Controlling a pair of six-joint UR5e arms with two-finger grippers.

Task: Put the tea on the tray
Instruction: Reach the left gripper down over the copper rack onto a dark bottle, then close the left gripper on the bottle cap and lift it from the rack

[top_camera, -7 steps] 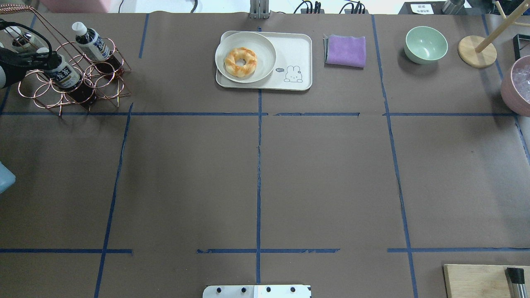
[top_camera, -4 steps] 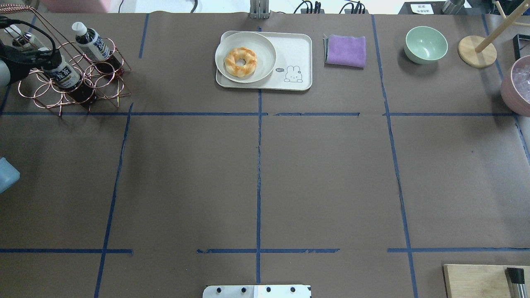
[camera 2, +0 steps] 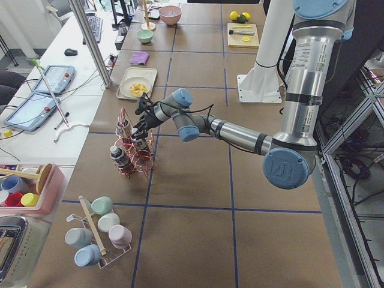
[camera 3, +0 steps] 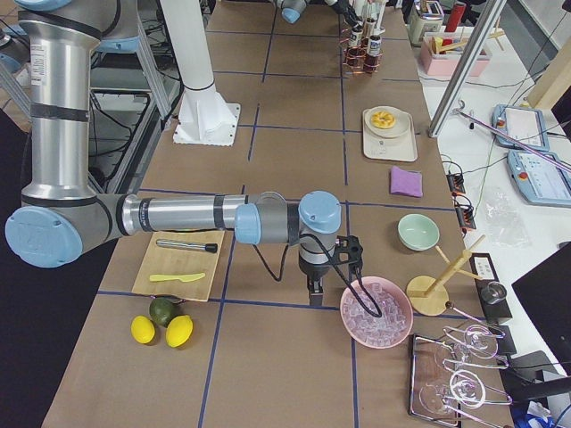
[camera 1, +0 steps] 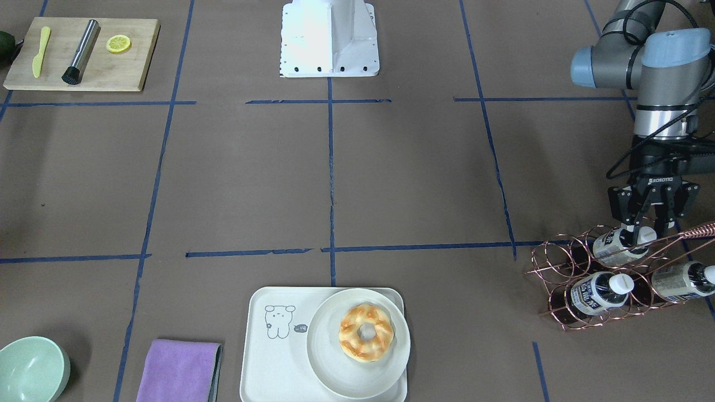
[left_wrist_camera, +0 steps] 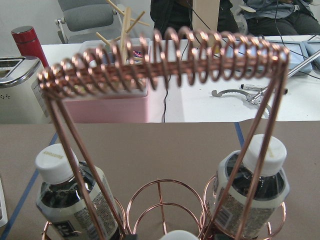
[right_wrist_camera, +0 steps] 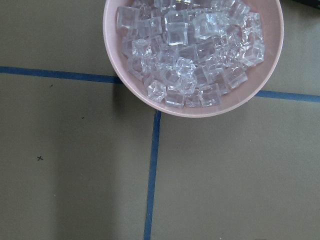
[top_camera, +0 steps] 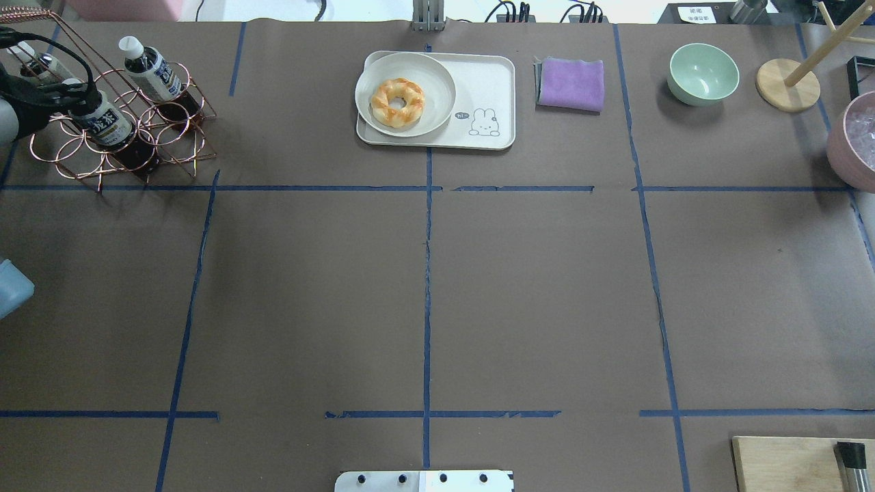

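Note:
Three tea bottles stand tilted in a copper wire rack (camera 1: 553, 262) at the table's far left. My left gripper (camera 1: 651, 226) hangs over the rack, its fingers astride the white cap of one tea bottle (camera 1: 617, 248) and apart from each other, so it looks open. The same bottle (top_camera: 102, 116) shows in the overhead view. The other two bottles (camera 1: 595, 293) (camera 1: 678, 282) sit beside it. The cream tray (camera 1: 273, 363) with the bear drawing lies at the table's far middle. My right gripper (camera 3: 314, 294) hangs beside a pink bowl of ice; it is open.
A round plate (camera 1: 335, 374) with a glazed donut (camera 1: 366, 332) fills half the tray. A purple cloth (camera 1: 179, 371) and a green bowl (camera 1: 31, 371) lie beside the tray. A wooden board (camera 1: 84, 56) holds a knife, muddler and lemon slice. The rack's coiled handle (left_wrist_camera: 165, 65) arches above the bottles.
My left gripper has shifted slightly over the rack, staying at the same bottle's cap. The bottles and the tray have not moved.

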